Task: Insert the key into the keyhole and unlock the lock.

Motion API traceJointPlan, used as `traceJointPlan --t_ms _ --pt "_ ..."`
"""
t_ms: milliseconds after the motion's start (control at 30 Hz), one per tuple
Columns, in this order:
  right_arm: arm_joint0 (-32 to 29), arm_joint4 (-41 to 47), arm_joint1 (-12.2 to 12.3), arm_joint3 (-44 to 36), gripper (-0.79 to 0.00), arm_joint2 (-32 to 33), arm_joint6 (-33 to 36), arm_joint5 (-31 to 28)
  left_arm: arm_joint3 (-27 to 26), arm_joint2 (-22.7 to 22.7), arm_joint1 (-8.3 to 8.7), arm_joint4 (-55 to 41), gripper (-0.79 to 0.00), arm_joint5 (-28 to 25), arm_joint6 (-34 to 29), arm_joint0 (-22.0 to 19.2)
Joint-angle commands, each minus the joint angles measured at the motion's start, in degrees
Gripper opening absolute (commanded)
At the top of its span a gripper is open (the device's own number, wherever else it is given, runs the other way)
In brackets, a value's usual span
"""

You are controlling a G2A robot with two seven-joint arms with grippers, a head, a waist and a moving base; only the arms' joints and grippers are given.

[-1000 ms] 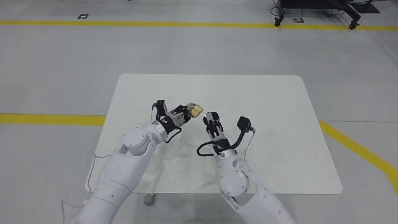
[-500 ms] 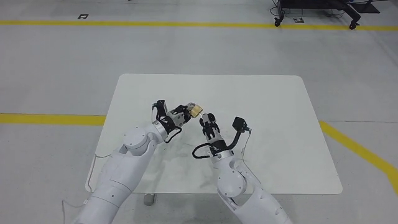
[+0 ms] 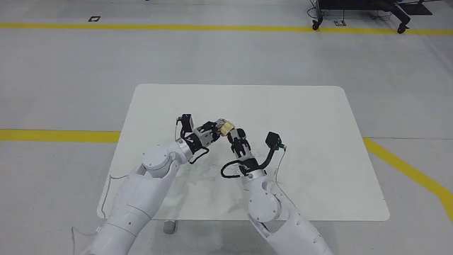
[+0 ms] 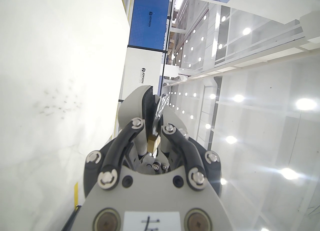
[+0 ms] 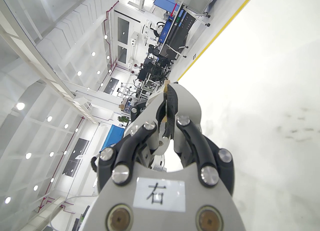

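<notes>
Top view has the left end effector pinching the lock above the desk, at 11 o'clock of the right end effector, which pinches the key; both seem small, rigid, slippery metal, best gripped on flat faces.
</notes>
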Motion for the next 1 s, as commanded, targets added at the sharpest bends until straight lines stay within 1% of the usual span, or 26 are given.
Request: traceJointPlan --t_ms 0,400,467,500,533,567,600,633,667,800,867,967 --pt "-0.1 0.65 -0.02 -0.17 0.0 0.31 0.46 -0.19 0.27 -0.43 0.0 -0.7 -0.785 0.23 0.11 -0.07" --pt "-0.2 1.3 -0.04 -0.4 0.0 0.35 0.74 -0.49 0.49 -2.95 0.2 -2.18 -0.785 -1.31 0.95 0.15" --pt "-1.37 12.55 -0.13 -2.46 0.0 2.22 6.06 -4.63 0.35 -3.13 0.13 -3.24 -0.785 -1.68 0.43 0.29" --pt "-1.93 19.18 -0.04 -3.16 -0.062 3.5 10.51 -6.71 0.27 -3.24 0.1 -4.01 -0.785 -1.85 -0.23 0.33" --pt "-2.35 25.82 0.1 -3.47 -0.169 4.8 15.8 -8.1 0.27 -3.34 0.1 -4.19 -0.785 -2.29 -0.75 0.32" --pt "-2.5 31.09 0.31 -3.25 -0.228 6.29 20.54 -8.59 0.29 -3.4 0.1 -4.36 -0.785 -2.67 -1.18 0.34" --pt "-2.49 34.92 0.51 -2.78 -0.265 7.7 24.15 -8.56 0.35 -3.48 0.08 -4.68 -0.785 -2.94 -1.48 0.39" --pt "-2.4 37.67 0.66 -2.3 -0.342 8.72 26.84 -8.28 0.4 -3.52 0.07 -4.77 -0.785 -3.11 -1.64 0.4" --pt "-2.25 39.9 0.77 -1.82 -0.394 9.37 29.3 -7.7 0.32 -3.54 0.07 -4.62 -0.785 -3.53 -1.82 0.39" --pt "-1.37 46.07 0.91 -0.15 -0.449 10.57 35.47 -5.78 -0.14 -3.58 0.1 -4.1 -0.785 -4.64 -2.45 0.72" --pt "-1.02 48.73 0.87 0.46 -0.462 10.71 37.59 -5.45 -0.35 -3.65 0.11 -4.02 -0.785 -4.88 -2.57 0.87" --pt "-0.52 49.63 0.93 1.31 -0.483 11.05 39.09 -5.48 -0.59 -3.64 0.13 -3.64 -0.785 -5.16 -2.99 0.94"
